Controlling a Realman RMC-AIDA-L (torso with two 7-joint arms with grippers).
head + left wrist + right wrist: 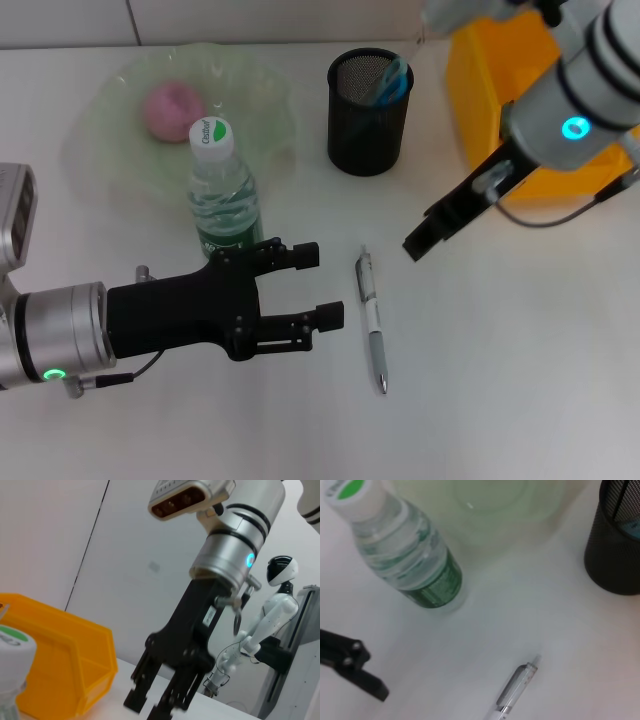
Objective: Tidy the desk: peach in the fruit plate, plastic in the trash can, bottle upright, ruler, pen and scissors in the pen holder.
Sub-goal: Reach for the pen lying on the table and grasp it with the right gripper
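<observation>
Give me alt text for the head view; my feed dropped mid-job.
A pen lies on the white desk between the open left gripper and the right gripper above it. Behind stand an upright bottle, a green fruit plate holding the peach, a black mesh pen holder and a yellow bin.

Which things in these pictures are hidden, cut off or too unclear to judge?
- Pen holder contents, head view: only blue handles show above the mesh; a ruler inside cannot be confirmed.
- Trash can, head view: the right arm covers its inside.
- Pen, right wrist view: cut off by the picture's edge.
</observation>
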